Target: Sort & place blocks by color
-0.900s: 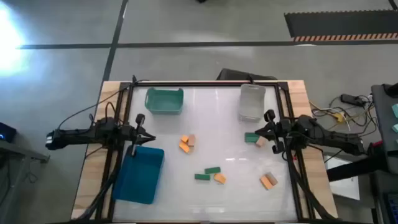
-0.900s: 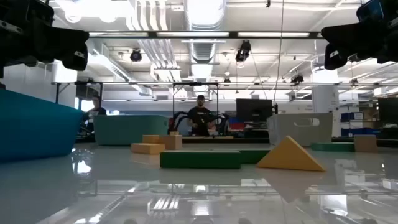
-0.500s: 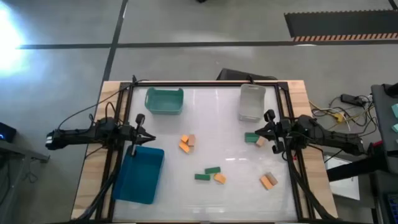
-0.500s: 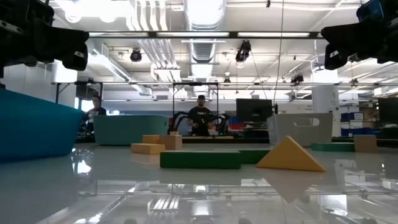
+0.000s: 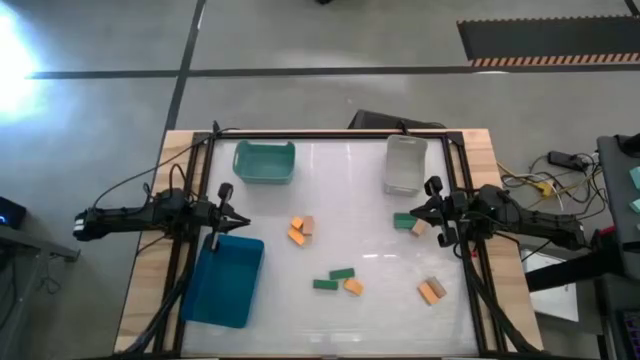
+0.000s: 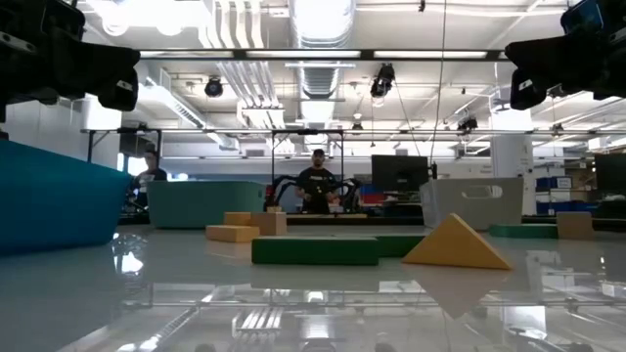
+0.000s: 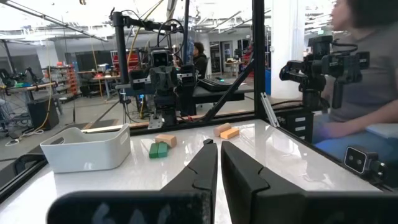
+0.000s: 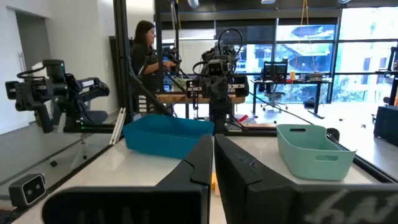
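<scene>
The white desk [image 5: 340, 200] is ringed by a dark frame, with three bins near its edges: a teal bin [image 5: 264, 161] at the far-left corner, a light-grey bin [image 5: 405, 164] at the far-right corner, and a blue bin [image 5: 225, 280] along the left edge toward the near side. The middle of the desk is open.

The blocks lie scattered there: two orange blocks and a tan one [image 5: 300, 229] near the centre, two green blocks with an orange one [image 5: 337, 280] nearer the near edge, an orange and tan pair [image 5: 432, 290] toward the near-right corner, and two green blocks and a tan one [image 5: 409, 223] by the right edge.

The left hand [image 5: 238, 225] hovers at the left edge above the blue bin's far end, fingers together and empty. The right hand [image 5: 413, 213] hovers at the right edge, just beside the green and tan blocks, fingers together, gripping nothing.
</scene>
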